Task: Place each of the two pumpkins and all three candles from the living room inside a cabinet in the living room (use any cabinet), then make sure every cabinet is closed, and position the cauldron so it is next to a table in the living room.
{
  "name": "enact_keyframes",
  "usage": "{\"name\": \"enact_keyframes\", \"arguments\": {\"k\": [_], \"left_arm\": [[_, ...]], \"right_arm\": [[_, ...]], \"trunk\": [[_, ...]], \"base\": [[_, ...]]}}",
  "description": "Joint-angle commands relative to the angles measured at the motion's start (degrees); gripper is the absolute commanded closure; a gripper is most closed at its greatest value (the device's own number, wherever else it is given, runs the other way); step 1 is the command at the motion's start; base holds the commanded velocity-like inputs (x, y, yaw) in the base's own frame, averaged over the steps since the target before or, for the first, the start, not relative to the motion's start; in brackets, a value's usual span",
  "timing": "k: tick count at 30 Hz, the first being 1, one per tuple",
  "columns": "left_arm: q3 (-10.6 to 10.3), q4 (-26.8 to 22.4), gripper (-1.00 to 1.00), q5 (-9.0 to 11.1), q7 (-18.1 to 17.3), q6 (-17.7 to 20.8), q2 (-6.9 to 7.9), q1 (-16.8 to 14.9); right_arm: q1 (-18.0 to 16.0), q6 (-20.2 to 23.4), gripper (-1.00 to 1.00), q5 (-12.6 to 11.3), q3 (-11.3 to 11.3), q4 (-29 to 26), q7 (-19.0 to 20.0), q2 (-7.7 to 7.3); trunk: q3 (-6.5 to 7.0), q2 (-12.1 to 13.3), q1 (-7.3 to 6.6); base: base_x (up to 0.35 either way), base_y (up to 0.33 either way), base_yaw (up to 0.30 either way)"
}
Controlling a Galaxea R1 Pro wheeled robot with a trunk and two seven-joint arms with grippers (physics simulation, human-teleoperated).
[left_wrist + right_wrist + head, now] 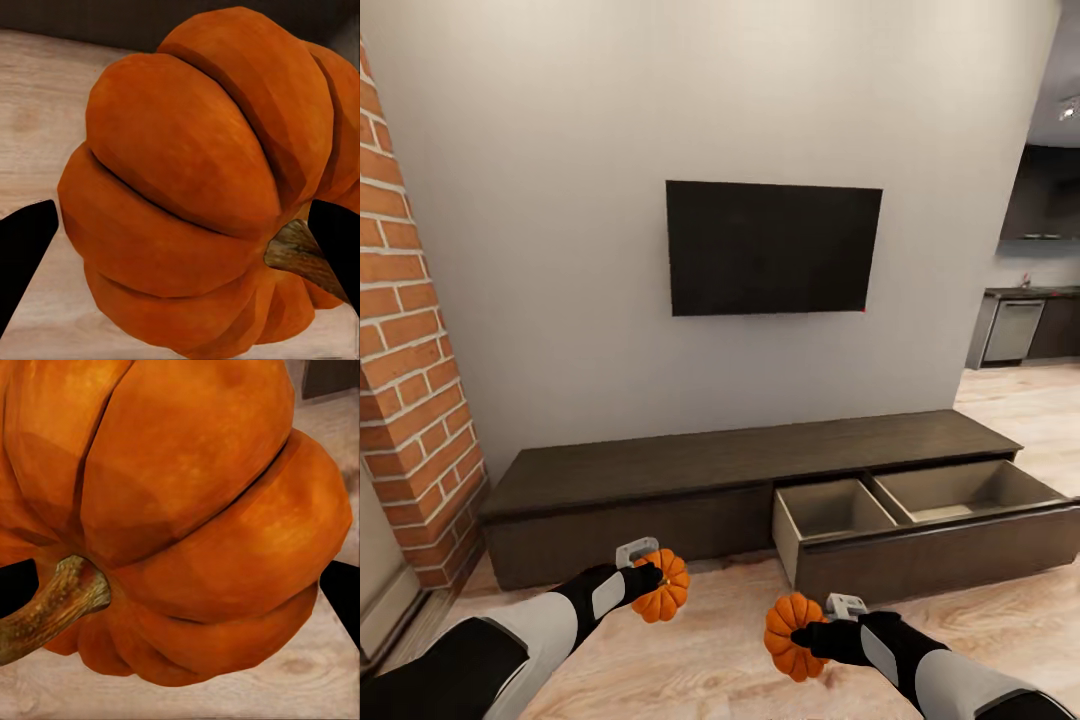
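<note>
1. Left pumpkin: orange, ribbed, held off the floor in the left gripper, in front of the cabinet's closed left half. In the left wrist view the pumpkin sits between two dark fingers, its brown stem close to one finger. The fingers are closed against its sides.
2. Right pumpkin: orange, ribbed, held off the floor in the right gripper, in front of the cabinet's open drawer and nearer the robot than it. In the right wrist view the pumpkin lies between the dark fingers, its curved stem pointing towards one side. The fingers are closed on it.
3. Cabinet: long, low, dark brown, against the grey wall. Its right-hand drawer is pulled out, showing two pale beige compartments, both bare. The left front is shut.
4. Television: dark screen, wall-mounted above the cabinet.
5. Brick column: stands at the cabinet's left end.
6. Wood floor: pale planks, running in front of the cabinet beneath both pumpkins.
7. Kitchen units: dark, well beyond the cabinet's right end.
</note>
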Motion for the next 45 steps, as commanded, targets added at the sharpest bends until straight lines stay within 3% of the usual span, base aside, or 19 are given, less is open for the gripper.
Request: {"name": "enact_keyframes", "arguments": {"k": [1, 18, 34, 45], "left_arm": [[-0.3, 0.1, 1.00, 0.5, 0.0, 0.1, -0.05, -0.1], [-0.3, 0.1, 1.00, 0.5, 0.1, 0.1, -0.10, -0.1], [-0.3, 0.1, 1.00, 0.5, 0.1, 0.1, -0.14, -0.1], [-0.3, 0.1, 1.00, 0.5, 0.1, 0.1, -0.14, -0.1]], "right_arm": [[0.0, 0.3, 1.00, -0.8, 0.2, -0.2, 0.1, -0.05], [0.0, 0.3, 1.00, -0.8, 0.2, -0.1, 0.1, 0.02], [0.0, 0.1, 1.00, -0.8, -0.2, -0.2, 0.4, -0.05], [0.0, 0.1, 1.00, -0.8, 0.0, -0.2, 0.5, -0.04]], "trunk": [[-0.06, 0.0, -0.01], [-0.58, 0.0, -0.01], [-1.26, 0.0, -0.01], [-0.60, 0.0, -0.01]], "base": [[0.000, -0.301, -0.296], [0.037, -0.309, -0.261], [0.104, -0.324, -0.015], [0.104, -0.324, 0.000]]}}
